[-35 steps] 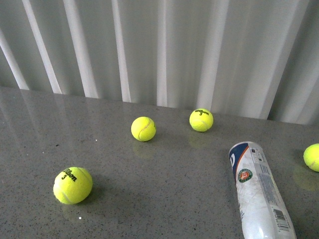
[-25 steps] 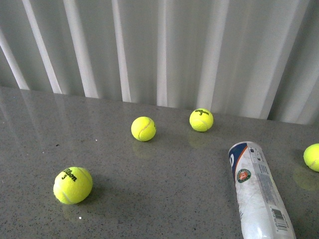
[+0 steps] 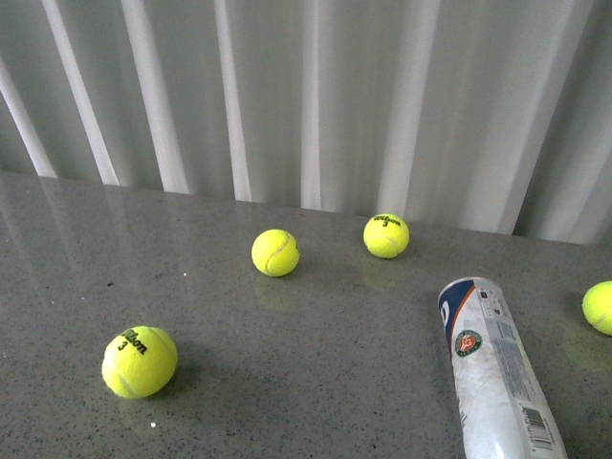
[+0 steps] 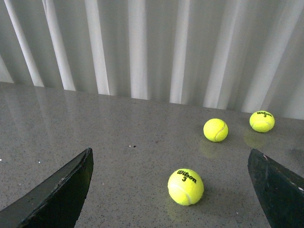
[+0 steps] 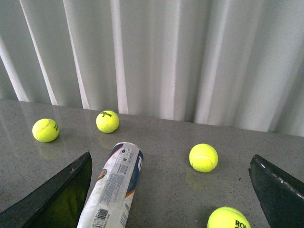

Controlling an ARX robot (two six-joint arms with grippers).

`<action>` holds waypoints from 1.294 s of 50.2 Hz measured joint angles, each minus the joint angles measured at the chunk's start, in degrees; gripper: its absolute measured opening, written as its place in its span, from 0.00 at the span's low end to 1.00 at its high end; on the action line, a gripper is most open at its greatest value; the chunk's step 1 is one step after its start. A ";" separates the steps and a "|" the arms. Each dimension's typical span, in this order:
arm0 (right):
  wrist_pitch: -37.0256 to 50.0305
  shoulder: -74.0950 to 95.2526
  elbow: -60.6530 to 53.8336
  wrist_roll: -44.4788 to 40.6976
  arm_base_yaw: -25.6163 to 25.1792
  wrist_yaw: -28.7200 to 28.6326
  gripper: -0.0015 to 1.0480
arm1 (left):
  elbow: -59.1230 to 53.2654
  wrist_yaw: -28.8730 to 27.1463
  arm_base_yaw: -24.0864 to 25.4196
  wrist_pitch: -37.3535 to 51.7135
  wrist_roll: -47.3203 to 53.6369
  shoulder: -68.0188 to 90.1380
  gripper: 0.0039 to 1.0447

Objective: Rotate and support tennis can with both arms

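Plainly, the left gripper (image 4: 169, 153) stands with its black jaws spread wide and nothing between them but table, where a ball marked Wilson 3 (image 4: 185, 186) lies further out. The right gripper (image 5: 171, 156) is equally wide apart and empty. The tennis can (image 5: 114, 187) lies on its side just beside one of its jaws, and whether they touch cannot be told. Seen from the front, the can rests at the right of the grey speckled table (image 3: 287, 402), one end pointing away toward the white pleated curtain (image 3: 306, 96), its round logo and barcode facing up. Near the curtain lie a plain-faced ball (image 3: 275, 251) and a second Wilson ball (image 3: 386, 235), well apart from the can. A cut-off ball (image 3: 599, 307) sits at the right edge, near the can.
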 joint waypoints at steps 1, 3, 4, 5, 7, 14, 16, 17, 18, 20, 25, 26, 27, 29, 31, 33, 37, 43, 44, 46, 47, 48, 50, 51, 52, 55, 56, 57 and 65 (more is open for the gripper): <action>0.00 0.00 0.00 0.00 0.00 0.00 0.93 | 0.00 0.00 0.00 0.00 0.00 0.00 0.94; 0.00 0.00 0.00 0.00 0.00 0.00 0.93 | 0.00 0.00 0.00 0.00 0.00 0.00 0.94; 0.00 0.00 0.00 0.00 0.00 0.00 0.93 | 0.00 0.00 0.00 0.00 0.00 0.00 0.94; 0.00 0.00 0.00 0.00 0.00 0.00 0.93 | 0.00 0.00 0.00 0.00 0.00 0.00 0.94; 0.00 0.00 0.00 0.00 0.00 0.00 0.93 | 0.00 0.00 0.00 0.00 0.00 0.00 0.94; 0.00 0.00 0.00 0.00 0.00 0.00 0.93 | 0.00 0.00 0.00 0.00 0.00 0.00 0.94; -0.96 0.44 0.24 0.20 0.00 -0.48 0.93 | 0.00 0.00 0.00 0.00 0.00 0.00 0.94; -2.60 1.07 0.96 0.52 0.00 -1.14 0.93 | 0.00 0.00 0.00 0.00 0.00 0.00 0.94; -3.19 1.64 1.33 0.55 -0.04 -1.49 0.93 | 0.00 0.00 0.00 0.00 0.00 0.00 0.94; -2.86 4.85 2.71 0.66 -0.55 -3.04 0.93 | 0.00 0.00 0.00 0.00 0.00 0.00 0.94; 5.88 14.71 6.91 0.09 -2.93 -5.40 0.93 | 0.00 0.02 0.00 0.00 0.00 0.00 0.94; 8.55 17.31 8.04 -0.26 -3.56 -5.49 0.93 | 0.00 0.00 0.00 0.00 0.00 0.00 0.94; 11.28 20.06 9.31 -0.57 -4.20 -5.42 0.93 | 0.00 0.00 0.00 0.00 0.00 0.00 0.94; 15.10 24.30 11.28 -0.87 -4.92 -5.29 0.93 | 0.00 0.00 0.00 0.00 0.00 0.00 0.94; 19.87 30.69 14.34 -1.20 -5.62 -5.09 0.93 | 0.00 0.00 0.00 0.00 0.00 -0.02 0.94; 22.49 35.69 16.96 -1.22 -5.86 -4.81 0.93 | 0.00 0.00 0.00 0.00 0.00 -0.02 0.94; 22.77 49.40 25.42 -1.01 -5.64 -5.01 0.93 | 0.00 0.00 0.00 -0.02 0.00 -0.02 0.94; 17.51 66.60 36.59 1.18 -4.61 -3.93 0.93 | 0.00 0.00 0.00 -0.02 0.00 -0.02 0.94; 15.67 69.92 38.88 1.73 -4.35 -3.82 0.93 | 0.00 0.00 0.00 -0.02 0.00 -0.02 0.94; 12.41 76.22 43.25 3.10 -3.58 -2.73 0.93 | 0.00 0.00 0.00 -0.02 0.00 -0.02 0.94; 10.10 80.59 46.38 4.11 -2.97 -2.69 0.93 | 0.00 -0.02 0.00 -0.04 0.00 -0.02 0.94; 8.39 83.36 48.37 4.85 -2.58 -2.97 0.93 | 0.00 0.00 0.00 -0.04 -0.02 -0.02 0.94; 4.50 89.46 52.78 5.95 -1.29 -2.89 0.93 | 0.00 0.00 0.00 -0.04 0.00 -0.02 0.94; 2.16 92.56 54.97 6.88 -0.52 -3.61 0.93 | 0.00 0.00 0.00 -0.04 0.00 -0.02 0.94; 0.48 94.55 56.35 7.43 -0.04 -4.35 0.93 | 0.00 0.00 0.00 -0.04 0.00 -0.02 0.94; -4.87 100.72 59.80 10.03 2.01 -7.39 0.93 | 0.00 0.00 0.00 -0.04 -0.02 -0.02 0.94; -6.12 101.98 60.39 10.69 2.49 -8.52 0.93 | 0.00 0.00 0.00 -0.04 0.00 -0.02 0.94; -7.74 103.69 60.98 11.54 3.15 -10.19 0.93 | 0.00 0.00 0.00 -0.04 0.00 -0.02 0.94; -10.75 108.06 61.29 15.85 6.54 -12.55 0.93 | 0.00 0.00 0.00 -0.04 0.00 -0.02 0.94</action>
